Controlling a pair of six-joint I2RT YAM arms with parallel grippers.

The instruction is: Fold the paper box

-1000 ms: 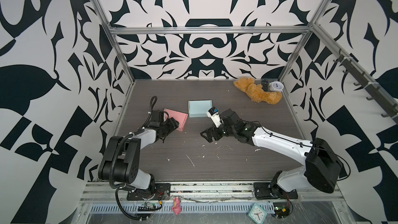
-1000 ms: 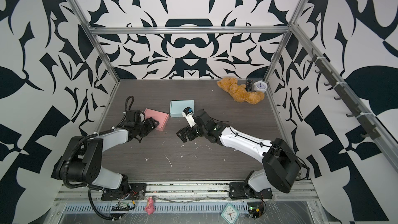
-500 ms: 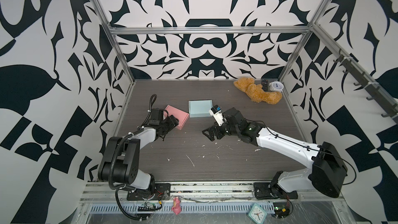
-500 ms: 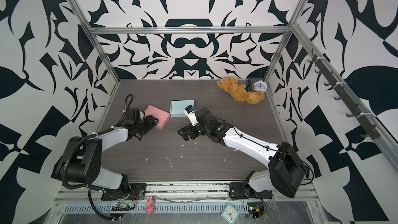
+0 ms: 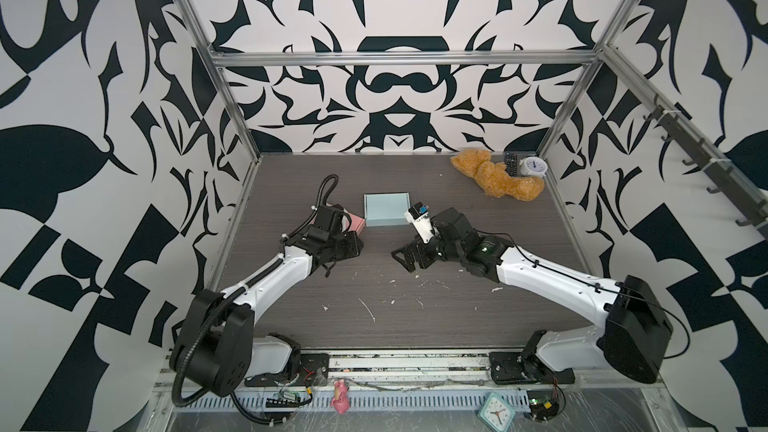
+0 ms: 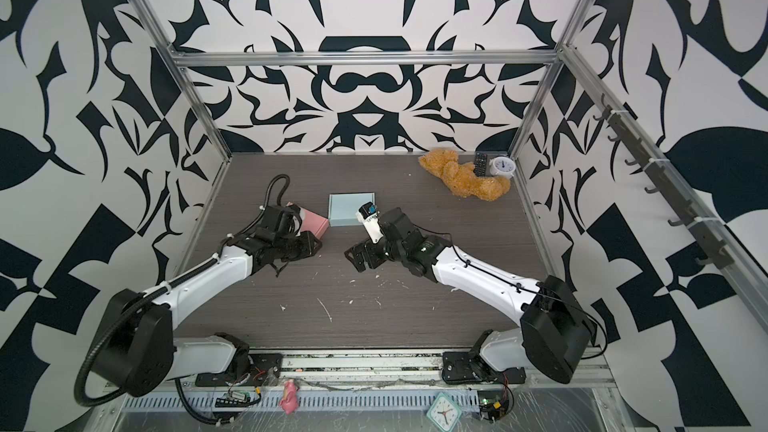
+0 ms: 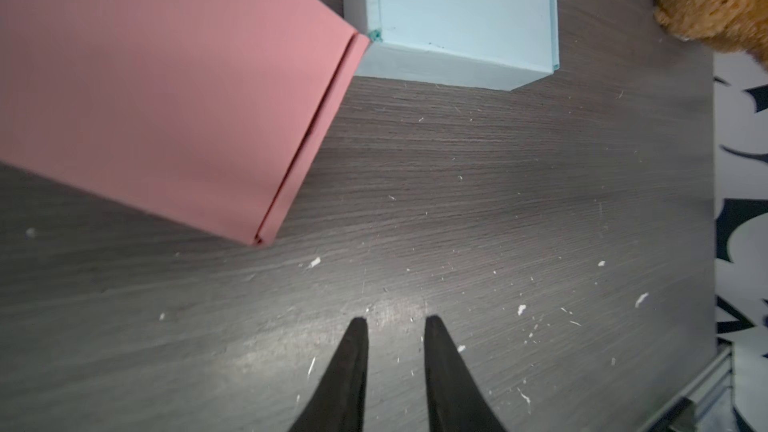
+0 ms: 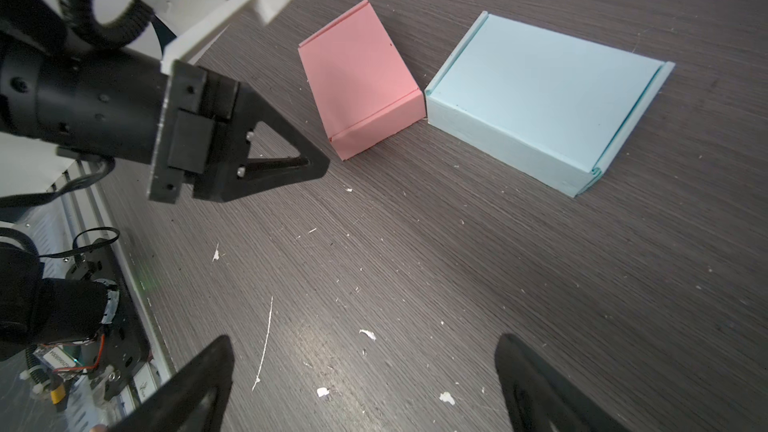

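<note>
1. The pink paper box lies folded shut on the table, left of centre, one corner just beside the closed blue box
2. The left gripper hovers near the pink box without touching it, jaws narrowly parted and empty
3. The right gripper gapes wide, holding nothing

I see white shells on the left arm and the right arm, with bulky black joints. A ribbed black hose runs from the left wrist. The fingers are black triangles with cut-outs, fixed by small silver screws — and a green light glows on the right forearm.
</note>
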